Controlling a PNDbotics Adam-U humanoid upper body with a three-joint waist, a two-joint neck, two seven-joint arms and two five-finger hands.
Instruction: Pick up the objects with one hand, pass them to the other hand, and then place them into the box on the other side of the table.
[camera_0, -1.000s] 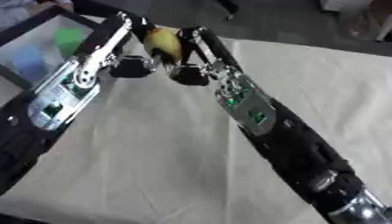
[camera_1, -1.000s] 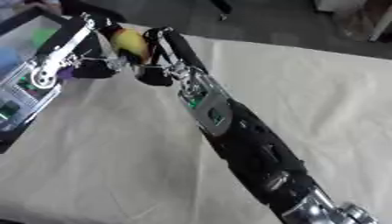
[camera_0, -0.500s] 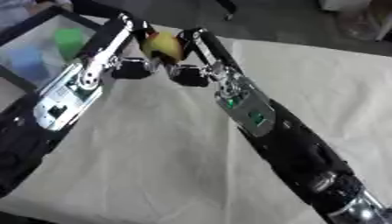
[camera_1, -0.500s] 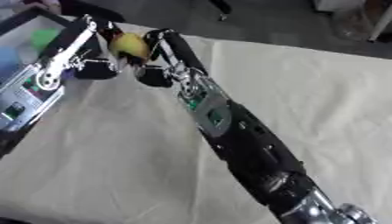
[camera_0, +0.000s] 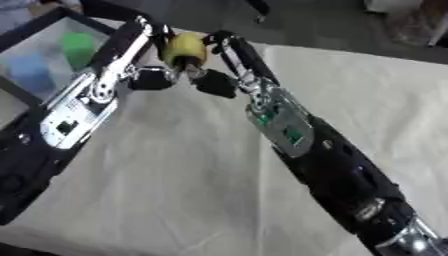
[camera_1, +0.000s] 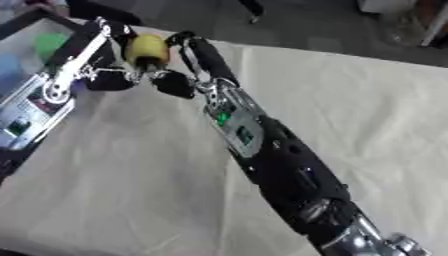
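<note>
Fingers of both hands meet around a small yellow object (camera_0: 185, 46), rounded and fruit-like, held up above the far left part of the table. The left hand (camera_0: 150, 60) comes in from the left with its fingers curled against the object's left side, and the right hand (camera_0: 220, 62) reaches from the right with its fingers opening at the right side, so the object sits between the two. The left hand bears the load, and the right hand is letting go.

Behind the hands, the left forearm (camera_0: 74, 107) runs down to the lower left corner, silver and black, and the right forearm (camera_0: 324, 160) runs down to the lower right, with a green light on its casing.

Below them lies a cream cloth (camera_0: 175, 190) covering the table. At the upper left stands a dark-framed box (camera_0: 31, 30) holding a green object (camera_0: 77, 46) and a blue object (camera_0: 31, 70).
</note>
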